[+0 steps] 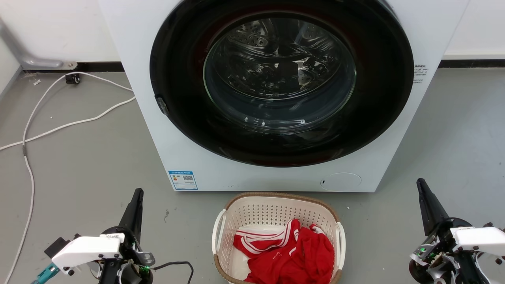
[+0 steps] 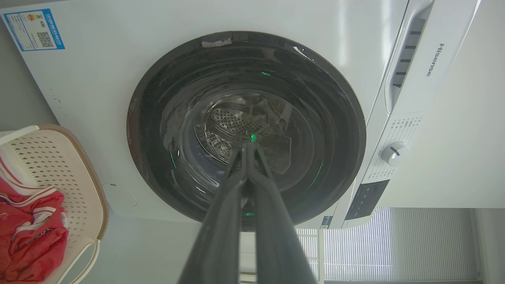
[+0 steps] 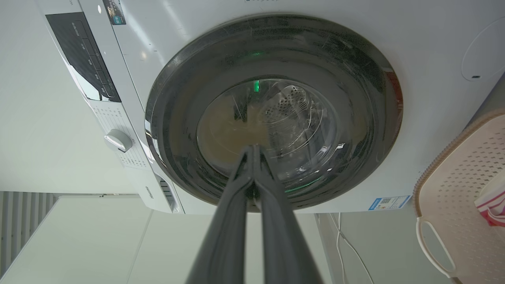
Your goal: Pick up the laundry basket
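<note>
The laundry basket (image 1: 272,211) stands on the grey floor just in front of the washing machine, cream-white and perforated with a brown rim and white side handles. Red clothing with white stripes (image 1: 292,252) lies inside it. The basket's corner (image 2: 59,165) also shows at the left of the left wrist view, and its edge (image 3: 457,189) at the right of the right wrist view. My left gripper (image 1: 137,193) sits well to the basket's left, shut and holding nothing. My right gripper (image 1: 420,182) is well to its right, also shut and holding nothing. Both point towards the machine.
A white front-loading washing machine (image 1: 189,157) with a closed dark round door (image 1: 280,79) fills the space ahead. White cables (image 1: 59,126) trail over the floor at the left. Open floor lies on both sides of the basket.
</note>
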Robot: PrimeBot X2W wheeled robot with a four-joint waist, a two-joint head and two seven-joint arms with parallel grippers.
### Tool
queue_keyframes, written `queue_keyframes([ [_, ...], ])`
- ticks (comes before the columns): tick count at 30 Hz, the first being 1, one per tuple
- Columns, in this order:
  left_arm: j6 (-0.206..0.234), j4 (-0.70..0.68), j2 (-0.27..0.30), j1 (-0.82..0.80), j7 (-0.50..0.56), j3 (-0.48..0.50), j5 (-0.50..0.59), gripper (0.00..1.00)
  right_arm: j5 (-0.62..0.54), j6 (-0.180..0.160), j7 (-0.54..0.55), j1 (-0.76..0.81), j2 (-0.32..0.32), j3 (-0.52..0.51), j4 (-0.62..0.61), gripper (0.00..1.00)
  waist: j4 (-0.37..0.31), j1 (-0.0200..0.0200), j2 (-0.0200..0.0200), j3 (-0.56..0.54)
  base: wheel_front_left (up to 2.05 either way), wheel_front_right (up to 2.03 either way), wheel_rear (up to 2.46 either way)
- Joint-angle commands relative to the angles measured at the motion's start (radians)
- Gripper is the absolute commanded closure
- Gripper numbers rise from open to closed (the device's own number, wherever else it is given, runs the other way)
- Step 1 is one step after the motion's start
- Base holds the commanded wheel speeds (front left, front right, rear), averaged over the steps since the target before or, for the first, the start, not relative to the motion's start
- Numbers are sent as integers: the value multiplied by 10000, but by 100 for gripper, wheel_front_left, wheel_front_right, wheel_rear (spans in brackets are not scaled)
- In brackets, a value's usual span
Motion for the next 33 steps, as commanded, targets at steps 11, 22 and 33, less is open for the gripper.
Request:
queue_keyframes([
  [11, -33, 16, -19, -102, 39, 47, 42, 100, -47, 4, 37, -164, 48, -33, 11, 100, 0, 0, 0, 0, 0, 0, 0],
  [22, 10, 123, -54, 64, -61, -74, 48, 0, -48, 0, -62, 105, 31, -11, 62, 0, 0, 0, 0, 1, 0, 0, 0],
  [33, 4, -121, -62, -32, -613, -560, 650, 0, -753, 0, -614, 246, -59, 224, -258, 0, 27, 0, 0, 1, 0, 0, 0],
])
